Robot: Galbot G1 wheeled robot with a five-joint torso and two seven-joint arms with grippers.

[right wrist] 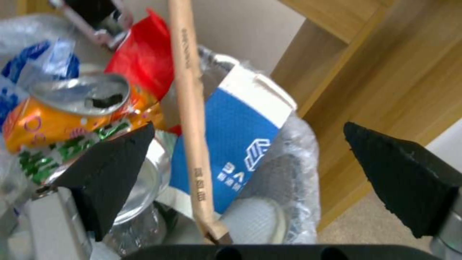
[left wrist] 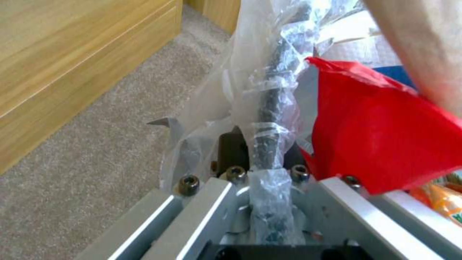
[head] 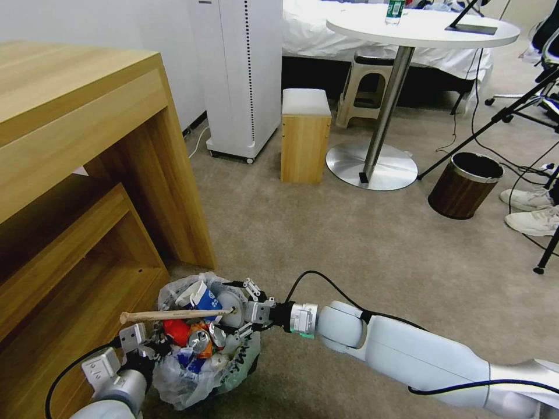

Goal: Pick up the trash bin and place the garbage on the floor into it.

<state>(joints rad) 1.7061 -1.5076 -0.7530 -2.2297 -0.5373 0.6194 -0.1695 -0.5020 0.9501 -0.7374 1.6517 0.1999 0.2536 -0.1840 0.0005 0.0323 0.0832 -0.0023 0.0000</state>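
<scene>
The small round black trash bin lined with crinkled white plastic (head: 201, 364) is clamped at its nine o'clock rim by the left gripper (head: 135, 343), hard against the wooden desk (head: 87, 174). The right gripper (right wrist: 269, 169) is spread open around a wooden stick (head: 174, 315). Open beige carpet (head: 361, 244) lies from twelve to three o'clock.

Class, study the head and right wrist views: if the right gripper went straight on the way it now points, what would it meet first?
Probably the wooden stick lying between the open right gripper's fingers, then the blue-white paper cup in the trash bin; depth is unclear.

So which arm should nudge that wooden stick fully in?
Likely right: its open tool sits at the wooden stick; the left tool is clamped on the trash bin rim.
</scene>
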